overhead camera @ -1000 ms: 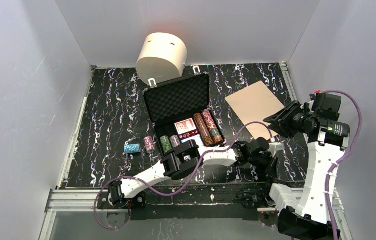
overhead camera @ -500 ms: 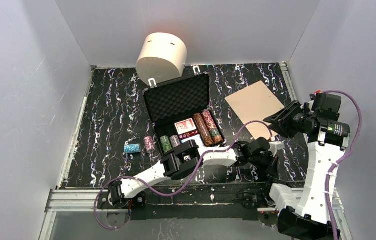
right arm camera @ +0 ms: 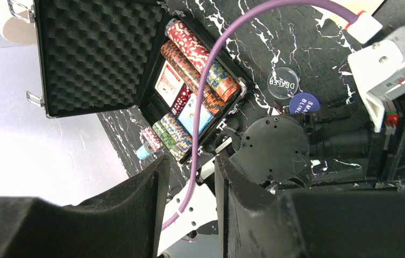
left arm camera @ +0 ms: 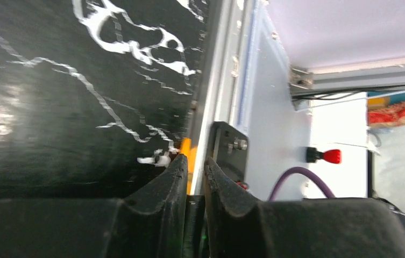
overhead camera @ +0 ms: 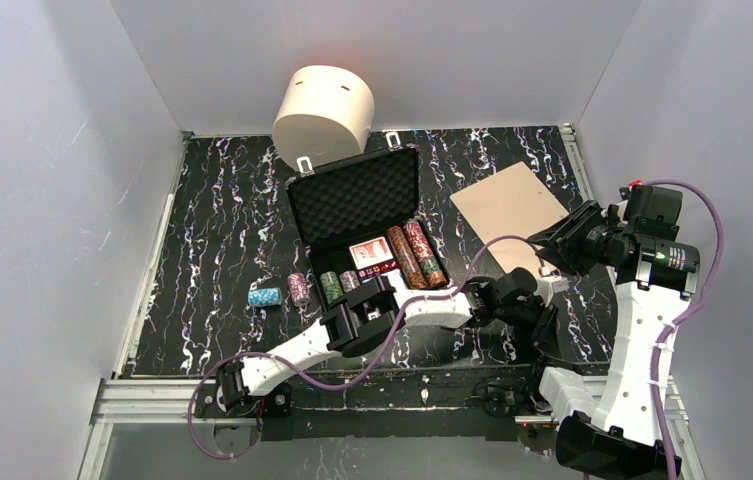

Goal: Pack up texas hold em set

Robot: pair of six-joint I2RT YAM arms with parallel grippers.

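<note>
The open briefcase (overhead camera: 352,195) sits on the tabletop (overhead camera: 222,220) with chip stacks (overhead camera: 412,255) and card decks (overhead camera: 372,252) inside. A blue chip stack (overhead camera: 265,296) and a pink chip stack (overhead camera: 298,288) lie just left of the briefcase. A dealer button (right arm camera: 283,83) and a blue button (right arm camera: 304,103) lie to its right. Also to its right, the left claw (left arm camera: 196,164) hangs low, its jaws a slit apart around a yellow sliver (left arm camera: 187,156); I cannot tell whether it grips it. The right claw (right arm camera: 190,161) hangs open and empty.

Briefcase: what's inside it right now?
Inside the briefcase: two long chip rows, card decks, red dice, shorter chip stacks. The left arm covers its near edge from above.
</note>
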